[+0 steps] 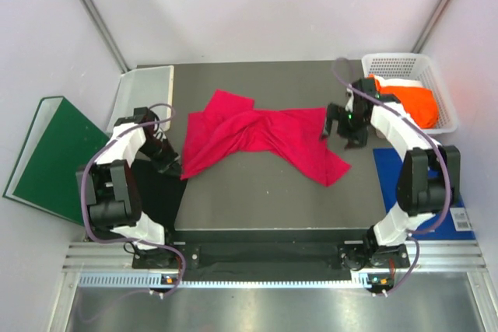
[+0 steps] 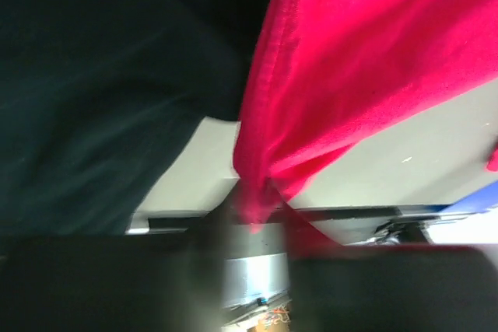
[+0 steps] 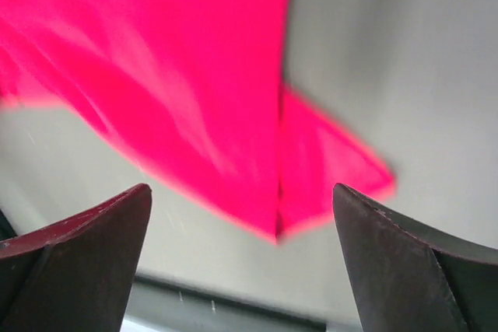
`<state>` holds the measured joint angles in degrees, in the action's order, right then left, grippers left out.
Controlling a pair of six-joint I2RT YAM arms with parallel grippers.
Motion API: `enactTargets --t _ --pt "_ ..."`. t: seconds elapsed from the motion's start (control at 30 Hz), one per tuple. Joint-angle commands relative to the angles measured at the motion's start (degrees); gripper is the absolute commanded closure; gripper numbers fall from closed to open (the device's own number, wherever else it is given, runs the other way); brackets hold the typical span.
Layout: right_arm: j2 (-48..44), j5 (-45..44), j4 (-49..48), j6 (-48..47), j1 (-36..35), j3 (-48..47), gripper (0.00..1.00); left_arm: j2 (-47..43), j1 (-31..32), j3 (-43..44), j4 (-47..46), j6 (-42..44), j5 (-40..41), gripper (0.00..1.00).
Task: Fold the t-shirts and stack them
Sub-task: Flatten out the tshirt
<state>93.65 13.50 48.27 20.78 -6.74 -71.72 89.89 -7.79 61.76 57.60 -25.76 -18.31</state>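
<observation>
One camera looks down from behind me; both wrist cameras sit close, all sharing the crimson-pink t-shirt (image 1: 257, 136).

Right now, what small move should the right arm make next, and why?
Probably lower the right fingers onto the edge of the crimson-pink shirt below them and close. They stand wide open, holding nothing, and the shirt lies twisted, not yet flat.

The crimson-pink soft cloth t-shirt (image 1: 261, 139) is matt and creased; the dark grey desk (image 1: 257, 200) looks smooth and matt.
</observation>
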Motion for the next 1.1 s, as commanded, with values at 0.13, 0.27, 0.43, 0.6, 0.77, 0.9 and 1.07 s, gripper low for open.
enactTargets --t 0.13,0.27,0.43,0.6,0.77,0.9,1.07 --pt "19.7 -0.2 -9.0 -0.5 -0.1 -19.1 0.04 -5.5 0.1 10.4 2.6 2.4 5.1 0.01" --pt "28.3 -1.5 -8.8 -1.2 -0.1 -28.4 0.07 -4.9 0.1 16.7 -4.3 0.6 3.9 0.01" --pt "31.9 -3.2 -9.8 -1.9 0.4 -32.9 0.07 0.3 0.8 21.0 -14.0 -2.5 -1.7 0.01" --pt "33.6 -3.5 -10.5 -1.8 0.9 -35.1 0.08 6.6 4.2 27.3 -18.2 -2.4 -3.7 0.01" --pt "38.1 -1.5 -9.5 -1.4 1.0 -38.9 0.20 16.1 7.5 35.4 -19.7 -2.5 -2.4 0.01" --pt "40.9 -0.8 -8.6 -0.5 1.0 -41.0 0.23 24.7 11.0 43.1 -20.4 -2.6 -0.7 0.01" --pt "43.0 0.4 -8.9 1.1 0.9 -41.0 0.47 36.4 12.5 56.2 -20.3 -2.7 2.0 0.01"
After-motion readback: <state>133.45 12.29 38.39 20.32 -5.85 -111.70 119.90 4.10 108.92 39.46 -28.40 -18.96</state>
